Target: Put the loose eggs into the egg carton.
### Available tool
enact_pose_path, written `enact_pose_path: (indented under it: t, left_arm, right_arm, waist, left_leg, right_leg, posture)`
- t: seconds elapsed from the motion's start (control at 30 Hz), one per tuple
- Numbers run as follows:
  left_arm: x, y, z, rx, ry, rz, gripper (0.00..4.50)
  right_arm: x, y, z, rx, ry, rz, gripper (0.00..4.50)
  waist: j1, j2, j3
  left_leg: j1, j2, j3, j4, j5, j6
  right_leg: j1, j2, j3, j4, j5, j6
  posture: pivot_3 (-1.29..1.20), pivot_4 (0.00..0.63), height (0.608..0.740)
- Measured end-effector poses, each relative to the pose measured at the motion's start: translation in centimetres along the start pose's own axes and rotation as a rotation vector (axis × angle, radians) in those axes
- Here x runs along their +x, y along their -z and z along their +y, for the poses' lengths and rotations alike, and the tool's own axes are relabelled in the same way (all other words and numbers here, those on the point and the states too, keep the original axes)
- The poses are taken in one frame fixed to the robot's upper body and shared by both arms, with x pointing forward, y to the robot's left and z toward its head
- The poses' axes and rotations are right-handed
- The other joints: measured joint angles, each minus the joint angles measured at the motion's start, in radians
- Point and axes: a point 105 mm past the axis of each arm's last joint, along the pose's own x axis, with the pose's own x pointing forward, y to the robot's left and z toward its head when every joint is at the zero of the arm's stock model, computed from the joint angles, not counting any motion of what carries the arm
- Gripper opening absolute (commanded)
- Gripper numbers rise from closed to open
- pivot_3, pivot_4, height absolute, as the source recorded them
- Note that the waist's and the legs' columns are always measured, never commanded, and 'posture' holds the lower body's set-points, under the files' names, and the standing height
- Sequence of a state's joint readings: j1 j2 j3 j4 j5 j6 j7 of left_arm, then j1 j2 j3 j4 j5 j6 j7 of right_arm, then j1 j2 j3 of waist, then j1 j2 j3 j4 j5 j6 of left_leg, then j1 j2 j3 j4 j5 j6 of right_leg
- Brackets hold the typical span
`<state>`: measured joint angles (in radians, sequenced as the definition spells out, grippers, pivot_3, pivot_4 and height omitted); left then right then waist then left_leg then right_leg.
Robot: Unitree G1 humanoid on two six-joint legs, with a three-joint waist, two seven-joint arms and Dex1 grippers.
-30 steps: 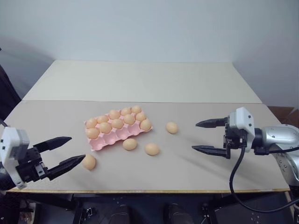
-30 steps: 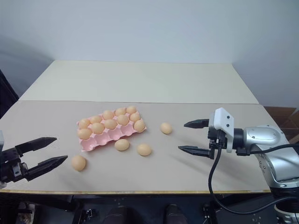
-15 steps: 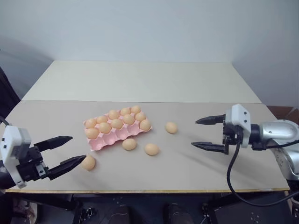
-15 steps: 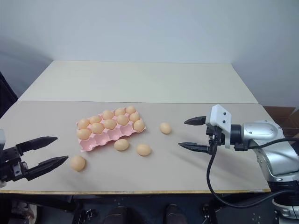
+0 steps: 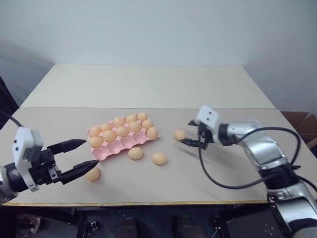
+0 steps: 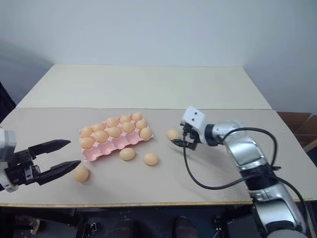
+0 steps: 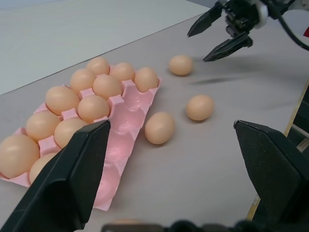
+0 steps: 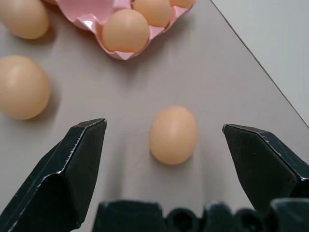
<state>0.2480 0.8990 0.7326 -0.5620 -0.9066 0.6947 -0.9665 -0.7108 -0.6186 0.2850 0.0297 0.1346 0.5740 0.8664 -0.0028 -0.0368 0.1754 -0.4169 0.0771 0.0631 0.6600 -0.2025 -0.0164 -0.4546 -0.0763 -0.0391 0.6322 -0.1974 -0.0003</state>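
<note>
The egg carton [image 5: 122, 138] is seen lying flat on the tabletop [image 5: 223, 173], left of centre, with its far two rows filled with eggs and its near row of cups left bare but for an egg in the right-end cup. Four loose eggs are found on the tabletop around it. One egg [image 5: 180, 134] lies at about three o'clock from the carton, well apart from it. A second egg [image 5: 135, 153] rests just beside the carton's near edge, at about five o'clock, and a third egg [image 5: 159, 158] lies near it, further toward four o'clock. A fourth egg [image 5: 92, 174] sits at about seven o'clock from the carton.

The right tool [image 5: 190, 132] is held with its fingers spread wide, just beside the egg at three o'clock; in the right wrist view that egg is framed between the two fingers, and contact cannot be told. The left tool [image 5: 84, 154] is likewise spread wide and carries nothing, poised just beside the fourth egg.
</note>
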Motion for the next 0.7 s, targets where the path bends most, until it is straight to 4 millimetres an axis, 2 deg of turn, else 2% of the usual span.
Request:
enact_pose_path:
  t: [0.23,0.33,0.53,0.6,0.7]
  left_arm:
    - [0.0,0.1,0.1,-0.001,0.002,-0.001,4.46]
    - [-0.1,0.3,0.0,-0.006,0.000,0.001,4.50]
    - [-0.2,0.6,0.0,-0.020,-0.002,0.005,4.50]
    - [-0.2,0.6,0.0,-0.022,-0.003,0.003,4.50]
    - [-0.3,0.6,0.0,-0.024,-0.006,0.002,4.50]
  right_arm:
    - [3.3,1.4,0.1,0.040,0.026,0.079,4.50]
    - [4.1,1.7,0.3,0.057,0.037,0.091,3.87]
    - [4.2,1.3,0.4,0.054,0.039,0.074,1.87]
    - [3.9,1.0,0.4,0.046,0.044,0.065,1.66]
    - [3.2,0.2,0.4,0.052,0.050,0.033,1.66]
  waist:
    - [-0.004,0.000,0.000]
    - [-0.008,0.000,0.000]
    - [-0.010,0.000,0.000]
    - [-0.010,0.000,0.000]
    - [-0.010,0.000,0.000]
  left_leg:
    - [-0.001,0.000,0.000,0.000,0.000,0.000]
    - [-0.001,0.000,0.000,0.000,0.000,0.000]
    - [-0.001,0.000,0.000,0.000,0.000,0.000]
    - [-0.001,0.000,0.000,0.000,0.000,0.000]
    - [-0.001,0.000,0.000,0.000,0.000,0.000]
  right_leg:
    - [-0.001,0.000,0.000,0.000,0.001,0.000]
    - [-0.001,0.000,0.000,0.000,0.001,0.000]
    - [-0.001,0.000,0.000,0.001,0.001,0.001]
    - [-0.001,0.000,0.000,0.001,0.001,0.000]
    - [-0.001,0.000,0.000,0.000,0.001,0.001]
  posture:
    - [0.00,0.150,0.740]
    - [0.00,0.150,0.740]
    - [0.00,0.150,0.740]
    - [0.00,0.150,0.740]
    - [0.00,0.150,0.740]
